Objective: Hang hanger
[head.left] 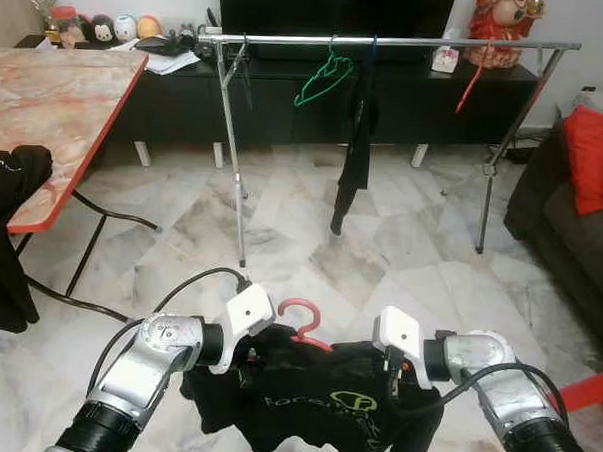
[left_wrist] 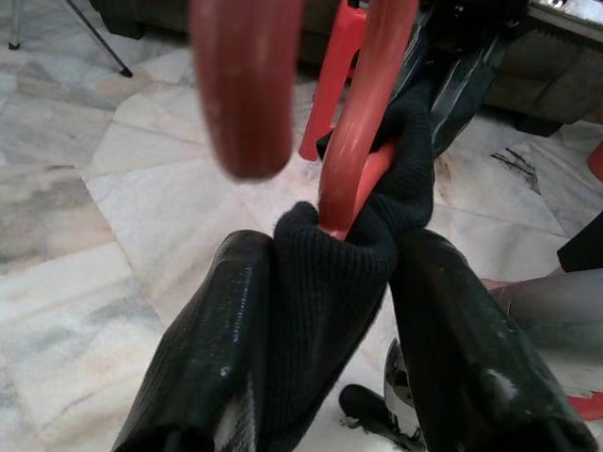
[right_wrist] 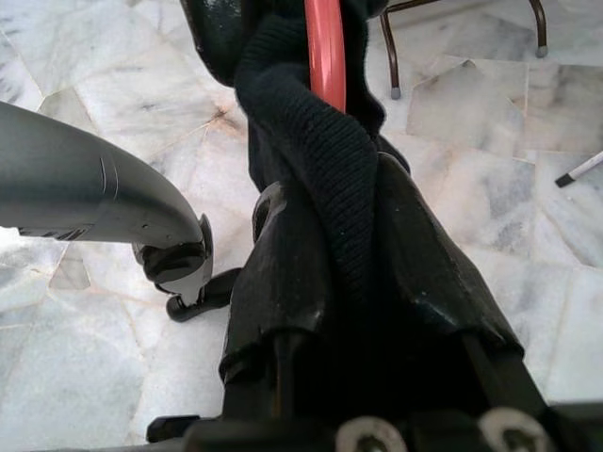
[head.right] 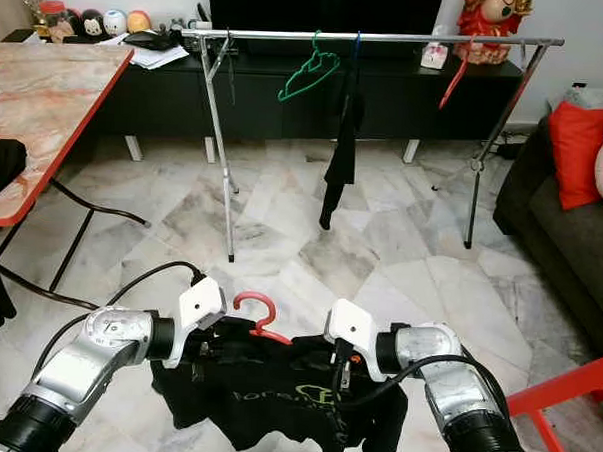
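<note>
From the left eye view, the task looks roughly half done: the red hanger (head.left: 299,323) already carries a black shirt (head.left: 314,407) and is held low in front of the robot, well apart from the clothes rack (head.left: 390,42). Carrying it over and hooking it on the rail is what remains, as I judge it. The left end effector (head.left: 244,356) and right end effector (head.left: 395,375) each grip a shoulder of the shirt. The rail is thin shiny metal tube; a green hanger (head.left: 323,79) and a dark garment (head.left: 355,148) hang from it above the glossy marble floor (head.left: 381,249).

In the left wrist view, the two matte black fingers (left_wrist: 212,358) are clamped on ribbed knit cloth wrapped over the smooth, rounded red plastic.

In the right wrist view, that end effector's fingers (right_wrist: 429,264) likewise pinch the ribbed black fabric, the red bar running between them.
</note>
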You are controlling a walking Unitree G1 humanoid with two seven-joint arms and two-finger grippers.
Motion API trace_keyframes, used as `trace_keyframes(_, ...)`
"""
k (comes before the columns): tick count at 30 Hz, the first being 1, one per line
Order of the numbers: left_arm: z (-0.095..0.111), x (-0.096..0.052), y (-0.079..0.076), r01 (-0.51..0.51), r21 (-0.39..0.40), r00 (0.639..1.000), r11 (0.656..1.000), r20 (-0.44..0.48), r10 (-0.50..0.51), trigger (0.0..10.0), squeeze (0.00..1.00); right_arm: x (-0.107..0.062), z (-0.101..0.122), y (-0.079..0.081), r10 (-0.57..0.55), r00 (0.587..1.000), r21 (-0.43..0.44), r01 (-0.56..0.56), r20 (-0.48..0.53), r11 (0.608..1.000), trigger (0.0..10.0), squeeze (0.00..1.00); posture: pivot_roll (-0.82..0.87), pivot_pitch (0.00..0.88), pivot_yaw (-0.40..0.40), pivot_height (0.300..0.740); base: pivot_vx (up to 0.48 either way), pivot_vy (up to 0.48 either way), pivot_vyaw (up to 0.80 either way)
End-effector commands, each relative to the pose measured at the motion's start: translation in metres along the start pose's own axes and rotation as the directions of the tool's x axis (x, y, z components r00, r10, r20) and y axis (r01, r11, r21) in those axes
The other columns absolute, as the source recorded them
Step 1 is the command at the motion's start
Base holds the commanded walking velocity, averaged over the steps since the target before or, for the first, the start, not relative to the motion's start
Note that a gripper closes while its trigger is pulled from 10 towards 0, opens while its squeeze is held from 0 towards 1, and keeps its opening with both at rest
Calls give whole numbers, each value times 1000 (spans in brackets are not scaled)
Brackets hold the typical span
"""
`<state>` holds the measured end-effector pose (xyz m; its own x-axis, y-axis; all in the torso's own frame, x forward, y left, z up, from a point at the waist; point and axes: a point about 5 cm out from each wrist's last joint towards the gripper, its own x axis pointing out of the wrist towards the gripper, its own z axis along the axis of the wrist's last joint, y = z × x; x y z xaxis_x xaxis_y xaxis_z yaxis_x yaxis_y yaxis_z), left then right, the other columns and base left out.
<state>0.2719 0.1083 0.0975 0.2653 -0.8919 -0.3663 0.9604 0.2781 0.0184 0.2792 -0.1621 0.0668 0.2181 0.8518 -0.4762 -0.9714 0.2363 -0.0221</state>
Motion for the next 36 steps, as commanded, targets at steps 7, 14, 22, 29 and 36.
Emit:
trace_keyframes(7, -2, 11, -12, 81, -2, 997, 997, -5, -81, 10000, 0, -3, 24, -10, -55, 995, -68, 60, 79, 996, 10000, 0, -108, 0, -53, 740, 0, 0, 0)
trace_keyframes(14, -10, 13, -8, 31, -40, 999, 999, -15, -32, 10000, 0, -5, 30, -9, -32, 996, -86, 40, 88, 996, 10000, 0, -112, 0, -53, 740, 0, 0, 0)
trace_keyframes(22, -17, 12, -1, -32, -80, 999, 996, -15, 31, 10000, 0, -6, 32, -9, -25, 995, -90, 33, 93, 995, 10000, 0, -115, 0, -55, 740, 0, 0, 0)
trace_keyframes(29, -19, 13, -1, -26, -107, 1000, 994, -3, 26, 2392, 0, -7, 34, -9, -21, 995, -91, 30, 95, 995, 10000, 0, -118, 0, -56, 740, 0, 0, 0)
trace_keyframes(36, -18, 12, -2, -2, -112, 1000, 994, 8, 3, 0, 0, -8, 33, -9, -23, 995, -89, 31, 93, 996, 10000, 0, -118, 0, -56, 740, 0, 0, 0)
